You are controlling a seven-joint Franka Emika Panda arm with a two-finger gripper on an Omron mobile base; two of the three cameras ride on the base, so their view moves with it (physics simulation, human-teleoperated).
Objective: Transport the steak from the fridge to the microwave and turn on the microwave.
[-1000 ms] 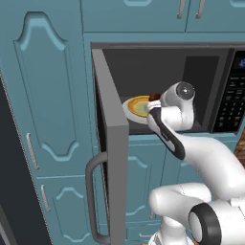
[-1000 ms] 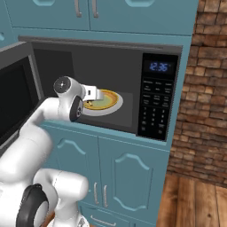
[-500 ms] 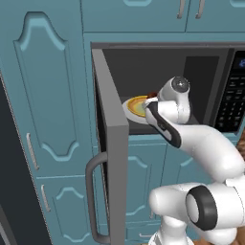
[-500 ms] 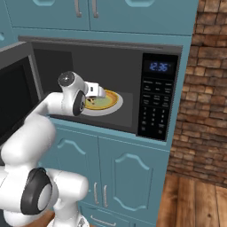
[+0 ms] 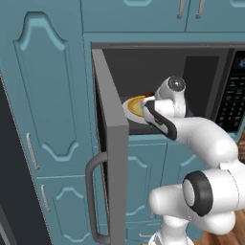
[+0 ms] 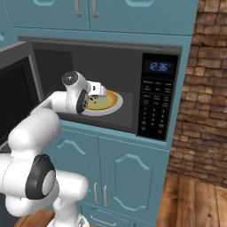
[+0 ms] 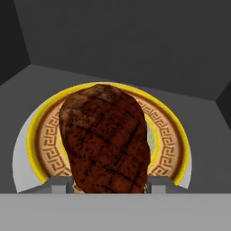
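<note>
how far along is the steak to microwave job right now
Done: the steak has reached the open microwave. In hand: the gripper holds it between its fingertips, over the yellow-rimmed plate inside; whether it touches the plate is unclear. Left: release, withdraw, shut the door, then press the keypad.

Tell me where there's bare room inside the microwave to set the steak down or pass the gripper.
Inside the microwave, bare grey floor rings the plate, widest toward the left wall and back corners. The plate's middle is crowded: the steak hangs over it, held in the gripper.

dark brown steak [image 7: 106, 137], yellow-rimmed patterned plate [image 7: 167, 135]
</note>
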